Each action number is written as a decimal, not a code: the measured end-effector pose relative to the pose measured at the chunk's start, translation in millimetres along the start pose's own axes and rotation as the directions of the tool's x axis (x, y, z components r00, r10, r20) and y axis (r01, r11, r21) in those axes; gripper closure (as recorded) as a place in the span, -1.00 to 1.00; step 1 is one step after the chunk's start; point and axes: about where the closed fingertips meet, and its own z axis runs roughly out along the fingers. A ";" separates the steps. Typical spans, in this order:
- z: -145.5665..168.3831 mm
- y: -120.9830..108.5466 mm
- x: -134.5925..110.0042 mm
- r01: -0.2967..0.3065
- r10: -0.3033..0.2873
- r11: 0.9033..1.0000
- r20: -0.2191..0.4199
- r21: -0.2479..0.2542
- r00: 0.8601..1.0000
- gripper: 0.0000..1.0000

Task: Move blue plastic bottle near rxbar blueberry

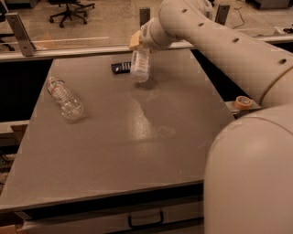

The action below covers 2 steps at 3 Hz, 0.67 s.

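The blue plastic bottle [140,66] hangs upright from my gripper [136,42], which is shut on its top end at the far middle of the grey table [137,146]. The bottle's lower end is just above the table, right beside the rxbar blueberry [121,67], a small dark bar lying flat to the bottle's left near the far edge. My cream arm reaches in from the right and fills the lower right of the view.
A smaller clear crinkled bottle [64,97] with a red-marked label lies on its side at the table's left. A roll of tape [243,101] sits on a ledge right of the table. A rail runs behind the far edge; an office chair [68,9] stands beyond.
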 end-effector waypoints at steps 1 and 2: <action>12.7 -19.5 -2.7 -0.052 0.052 0.992 -0.002 0.112 0.999 1.00; 19.8 -36.5 1.1 -0.090 0.095 0.977 -0.019 0.194 0.995 0.65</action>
